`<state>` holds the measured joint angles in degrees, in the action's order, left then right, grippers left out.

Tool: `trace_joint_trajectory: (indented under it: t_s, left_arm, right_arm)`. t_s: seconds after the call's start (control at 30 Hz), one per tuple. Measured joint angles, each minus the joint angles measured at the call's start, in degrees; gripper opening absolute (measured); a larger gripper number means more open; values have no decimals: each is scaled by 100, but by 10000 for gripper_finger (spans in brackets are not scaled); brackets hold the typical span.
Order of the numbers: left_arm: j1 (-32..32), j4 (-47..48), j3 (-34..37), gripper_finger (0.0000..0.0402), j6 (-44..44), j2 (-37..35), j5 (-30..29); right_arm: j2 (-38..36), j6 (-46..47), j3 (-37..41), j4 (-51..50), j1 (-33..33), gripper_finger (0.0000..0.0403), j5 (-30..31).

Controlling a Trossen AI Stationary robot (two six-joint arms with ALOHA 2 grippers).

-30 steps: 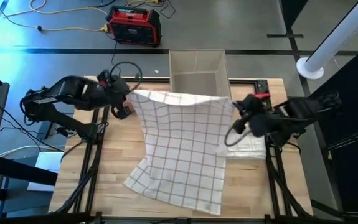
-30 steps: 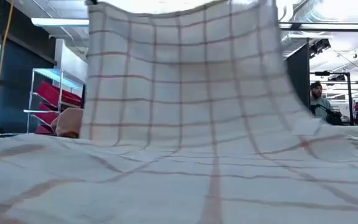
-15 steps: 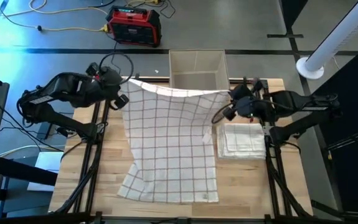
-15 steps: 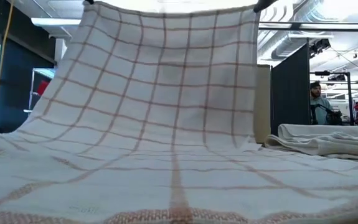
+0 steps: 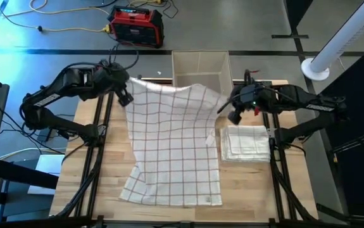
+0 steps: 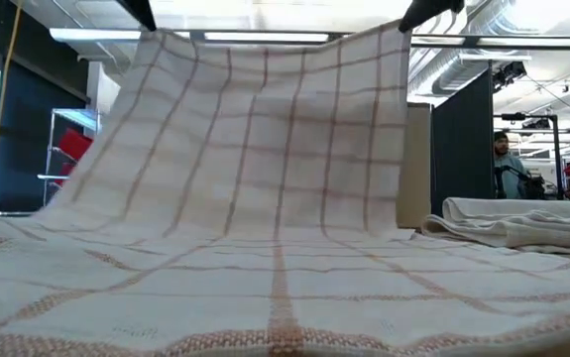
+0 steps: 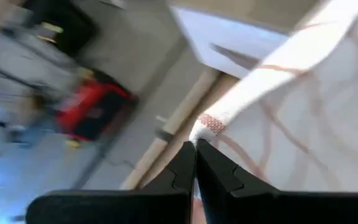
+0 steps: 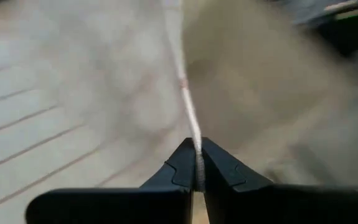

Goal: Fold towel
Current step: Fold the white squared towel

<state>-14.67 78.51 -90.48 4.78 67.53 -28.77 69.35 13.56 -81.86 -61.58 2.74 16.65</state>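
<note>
Wooden counter (image 5: 245,183) below, and the checked towel (image 5: 175,145) hangs stretched between both arms, near edge trailing on the boards. Left claw (image 5: 126,95) pinched tight on one far corner, right claw (image 5: 230,106) clamped on the other, both raised. Folded towels (image 5: 246,143) sit stacked beside it, box (image 5: 199,71) beyond.

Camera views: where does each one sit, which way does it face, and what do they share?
High view: overhead, looking down; both arms, checked towel, folded stack.
Low view: table height, looking across; towel hung up, stack right.
Left wrist view: left gripper shut on a towel corner.
Right wrist view: right gripper shut on the towel's edge.
All four show the towel.
</note>
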Motion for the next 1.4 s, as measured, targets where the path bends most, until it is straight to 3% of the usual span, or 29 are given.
trace_joint_trajectory:
  t_s: [0.07, 0.23, 0.4, 0.67, 0.9, 1.4]
  left_arm:
    - [2, 211, 78, 0, 128, 0, 819]
    - [77, 462, 541, 0, 421, -31, 2527]
    - [718, 265, 1262, 0, 974, -147, 3029]
    - [1844, -97, 2376, 0, 1918, -193, 4665]
    - [2661, -1077, 2687, 0, 2632, -199, 5108]
    - [3867, -3538, 4359, 0, 4008, -79, 5378]
  right_arm:
    - [22, 197, 47, -151, -31, 2, -685]
    - [27, 585, 762, -190, -307, 2, -1687]
    - [34, 1191, 1852, 596, -729, 2, -2590]
    - [34, 2333, 3202, 2513, -1596, 2, -3975]
    - [164, 2949, 3610, 3932, -2504, 2, -4307]
    - [2112, 3164, 3778, 6133, -3289, 2, -4708]
